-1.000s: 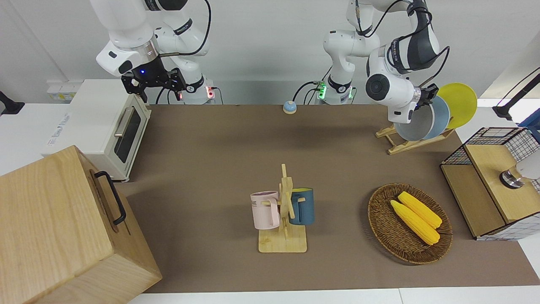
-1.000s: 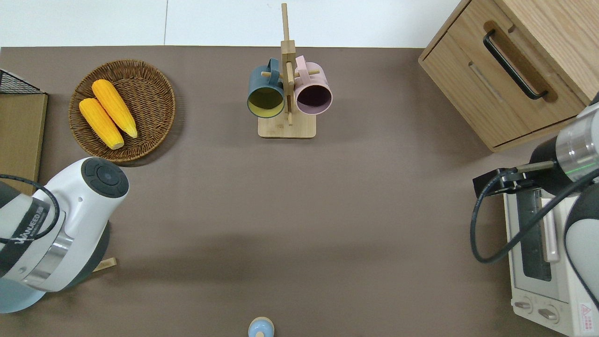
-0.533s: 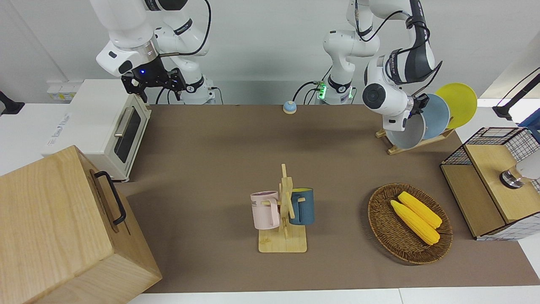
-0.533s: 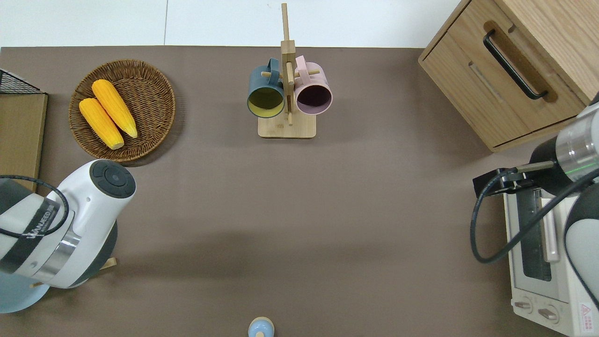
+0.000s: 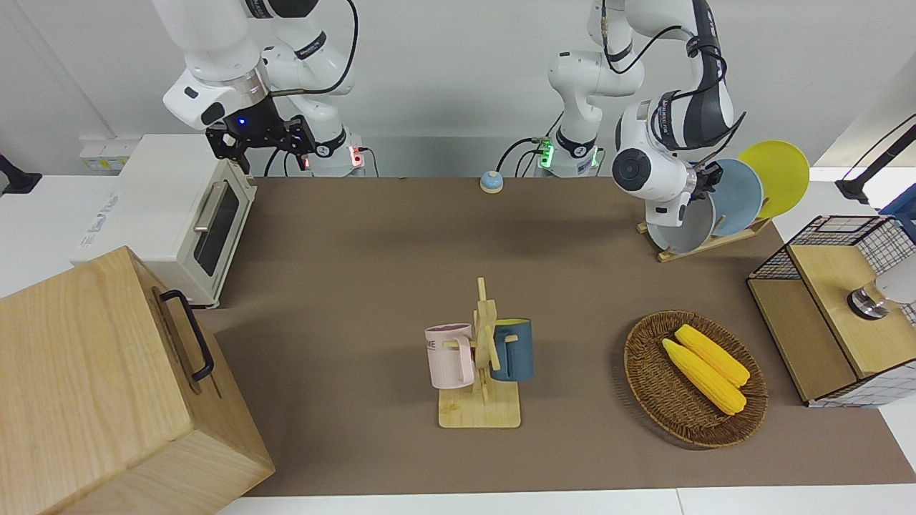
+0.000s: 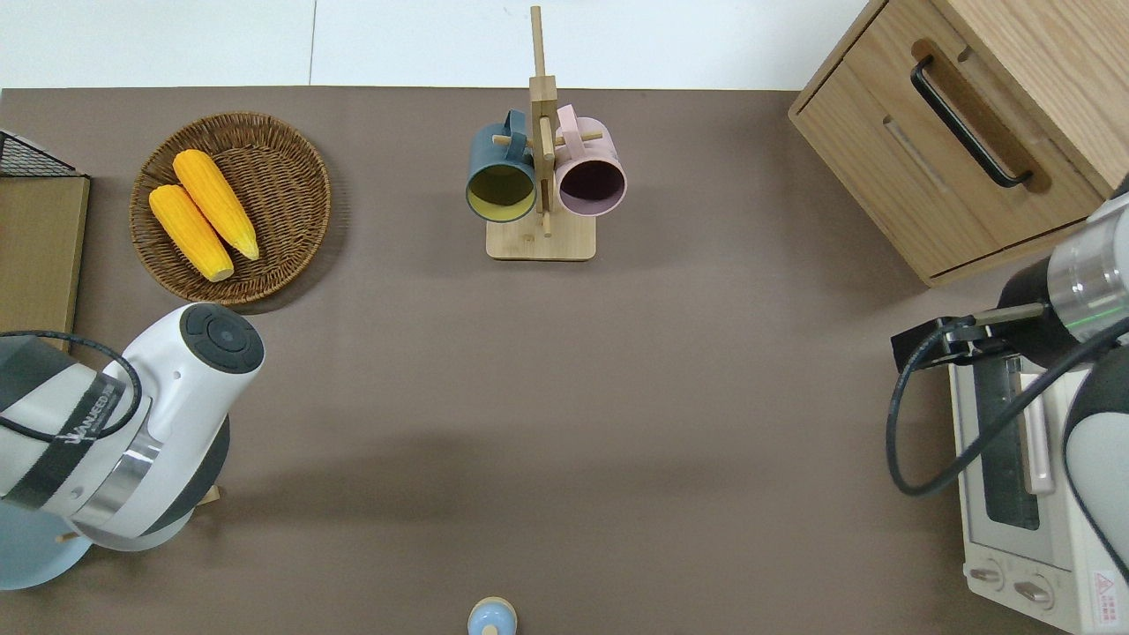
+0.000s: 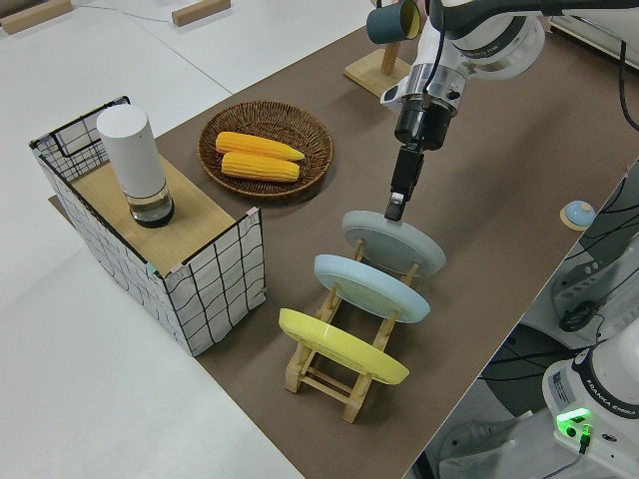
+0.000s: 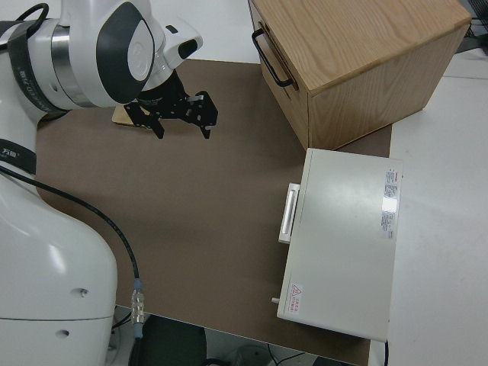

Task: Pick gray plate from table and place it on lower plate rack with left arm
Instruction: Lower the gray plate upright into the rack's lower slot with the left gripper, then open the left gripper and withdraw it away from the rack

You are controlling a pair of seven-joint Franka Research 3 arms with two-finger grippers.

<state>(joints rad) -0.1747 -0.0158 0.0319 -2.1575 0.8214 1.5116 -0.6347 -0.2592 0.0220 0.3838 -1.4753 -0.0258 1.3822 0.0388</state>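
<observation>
The gray plate (image 7: 394,242) stands tilted at the lower end of the plate rack (image 7: 329,374), in its lowest slots. My left gripper (image 7: 396,207) is opening at the plate's upper rim, fingers pointing down. In the front view the gray plate (image 5: 690,227) leans on the rack (image 5: 705,244), with the left gripper (image 5: 705,179) partly hidden by the wrist. A sky-blue plate (image 7: 371,287) and a yellow plate (image 7: 342,345) fill the higher slots. The right gripper (image 8: 181,114) is open and parked.
A wicker basket (image 5: 647,386) with two corn cobs lies farther from the robots than the rack. A wire basket (image 5: 884,236) with a white cylinder stands beside it. A mug stand (image 5: 481,400), a toaster oven (image 5: 179,214), a wooden cabinet (image 5: 93,386) and a small blue bell (image 5: 491,182) are on the table.
The left arm has lowered the gray plate and shifted it toward the rack's lower end, where it now sits in the slots. The right arm has not moved.
</observation>
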